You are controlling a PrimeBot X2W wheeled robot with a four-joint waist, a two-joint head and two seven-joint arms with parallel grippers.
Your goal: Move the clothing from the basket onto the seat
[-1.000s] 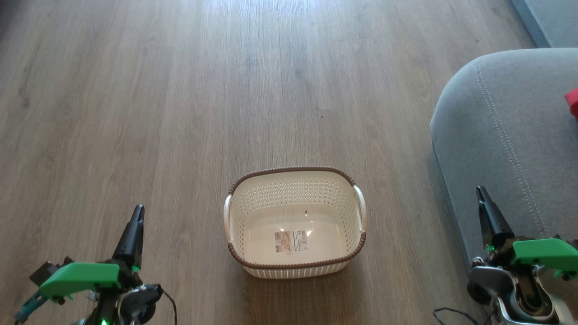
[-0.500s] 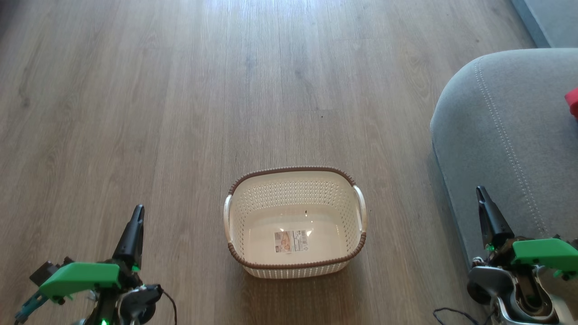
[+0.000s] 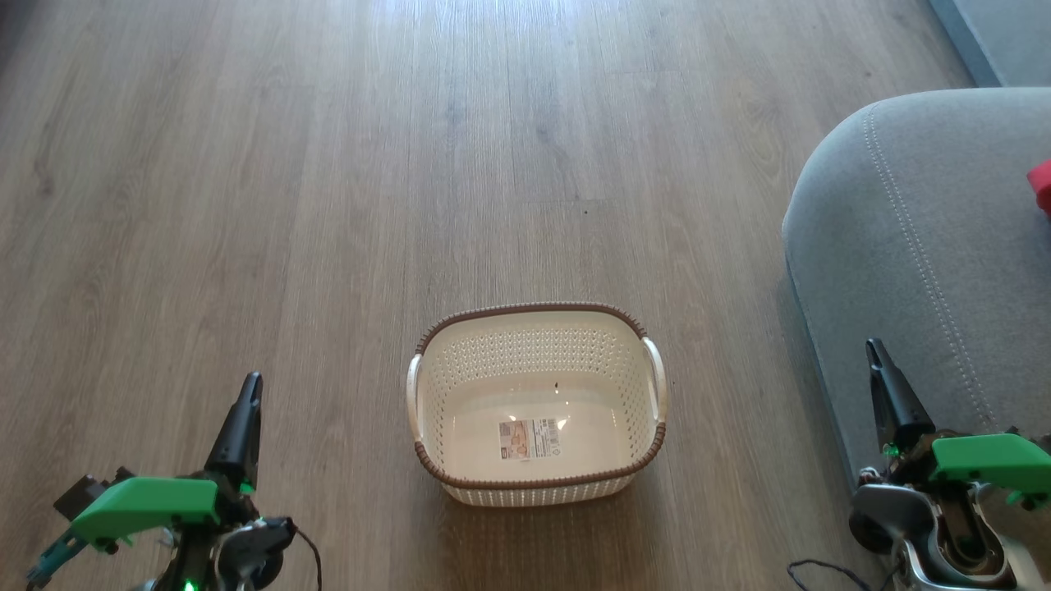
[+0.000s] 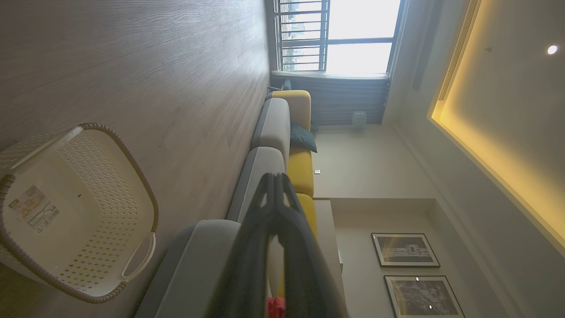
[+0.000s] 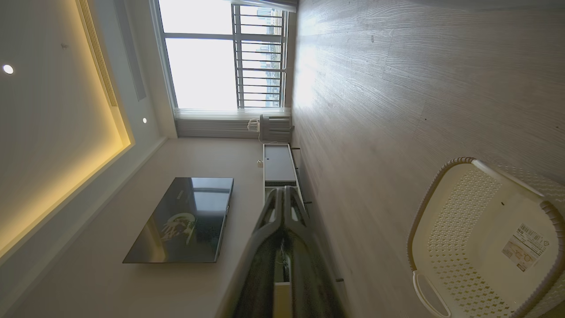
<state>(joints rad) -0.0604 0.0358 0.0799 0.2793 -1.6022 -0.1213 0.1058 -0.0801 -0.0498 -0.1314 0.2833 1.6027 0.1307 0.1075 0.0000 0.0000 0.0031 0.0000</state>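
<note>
Basket [image 3: 525, 361]: cream perforated plastic with a brown braided rim, standing upright on the wood-plank floor [image 3: 328, 164]. It sits between the two grippers, to the right of the left gripper [image 3: 250, 394] and to the left of the right gripper [image 3: 877, 361], well apart from both. Its middle is about level with their fingers. A label sticker [image 3: 530, 437] lies flat on its inner floor.

Left gripper, wrist view [image 4: 274, 179]: both dark fingers pressed together at the tips, nothing between them. The basket shows low on the left side of that view.

Right gripper, wrist view [image 5: 284, 191]: fingers likewise closed tip to tip, holding nothing. The basket shows low on the right side of that view.

Seat [image 3: 911, 246]: light grey upholstered cushion with a rounded corner and a pale stitch line. It is just beside the right gripper, running ahead of it and off to its right, and far from the left gripper.

Clothing [image 3: 1041, 185]: a small patch of bright red fabric resting on the seat at the edge of the head view. It lies well ahead of the right gripper and to its right, clear of the basket.
</note>
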